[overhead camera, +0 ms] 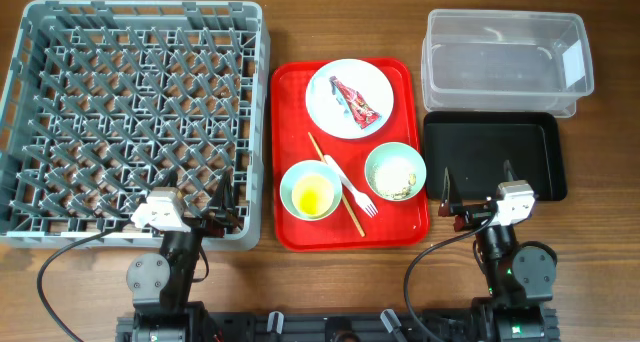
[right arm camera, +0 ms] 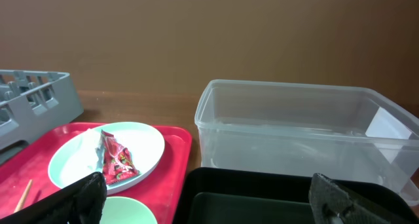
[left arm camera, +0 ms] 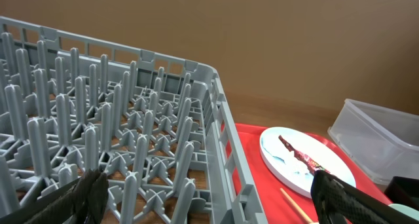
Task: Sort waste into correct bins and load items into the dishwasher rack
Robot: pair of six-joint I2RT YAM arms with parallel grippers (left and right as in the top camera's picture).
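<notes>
The grey dishwasher rack (overhead camera: 135,117) stands at the left with nothing in it. On a red tray (overhead camera: 288,152) a white plate (overhead camera: 349,98) holds the red wrapper (overhead camera: 357,102) and a white scrap (right arm camera: 88,152). One green bowl (overhead camera: 311,190) holds the yellow cup (overhead camera: 312,194). The other green bowl (overhead camera: 395,171) holds food crumbs (overhead camera: 400,185). The fork (overhead camera: 350,185) and chopsticks (overhead camera: 336,185) lie between them. The clear tub (overhead camera: 505,60) and black tray (overhead camera: 492,155) are at the right. My left gripper (overhead camera: 197,204) is open over the rack's near right corner (left arm camera: 213,204). My right gripper (overhead camera: 477,182) is open over the black tray's near edge (right arm camera: 213,204).
The rack's upright pegs (left arm camera: 131,119) and its wall rise just in front of my left gripper. The clear tub (right arm camera: 294,132) stands right behind the black tray (right arm camera: 262,191). Bare wooden table shows between the rack, the red tray and the bins.
</notes>
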